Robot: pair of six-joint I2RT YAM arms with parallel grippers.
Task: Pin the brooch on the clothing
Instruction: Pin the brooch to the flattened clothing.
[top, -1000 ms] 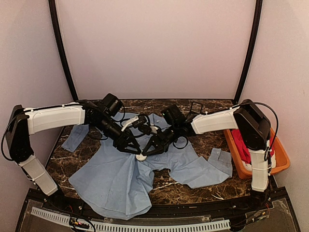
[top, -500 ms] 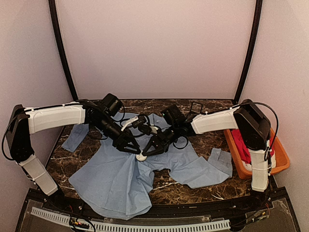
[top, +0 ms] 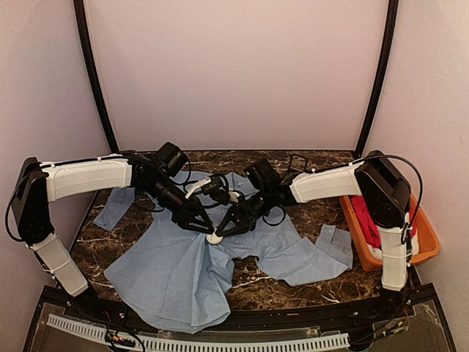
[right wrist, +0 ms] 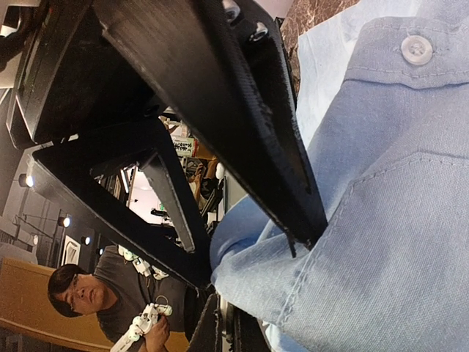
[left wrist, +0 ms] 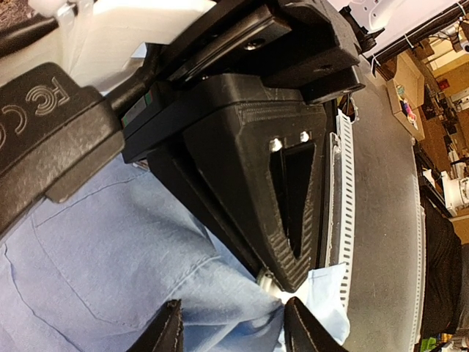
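Change since a second ago: the left arm's white link sits a shade higher in the top view. Both gripper tips remain at the same spot on the cloth, and the cloth lies as before.

1. Brooch (top: 215, 237): small white round piece, just left of centre in the top view. It is held at the right gripper's tip, against the raised cloth.

2. Shirt (top: 176, 279): light blue, spread rumpled across the lower middle of the top view. One sleeve runs out to the left, and a cuff lies right of centre. A chest pocket shows at the lower left of the left wrist view, and a white button (right wrist: 416, 48) at the upper right of the right wrist view.

3. Left gripper (top: 203, 227): enters from the upper left, tip down on the shirt. Its fingers (left wrist: 167, 334) stand apart at the bottom edge of its wrist view with a raised fold of cloth between them (whether they pinch it cannot be told).

4. Right gripper (top: 223, 229): enters from the upper right, clenched, with its tip pushed into a fold of shirt. It pinches the brooch.

5. Table (top: 95, 246): dark veined marble under the shirt.

6. Tray (top: 432, 253): orange, at the right edge of the top view, holding a red garment (top: 370, 220).
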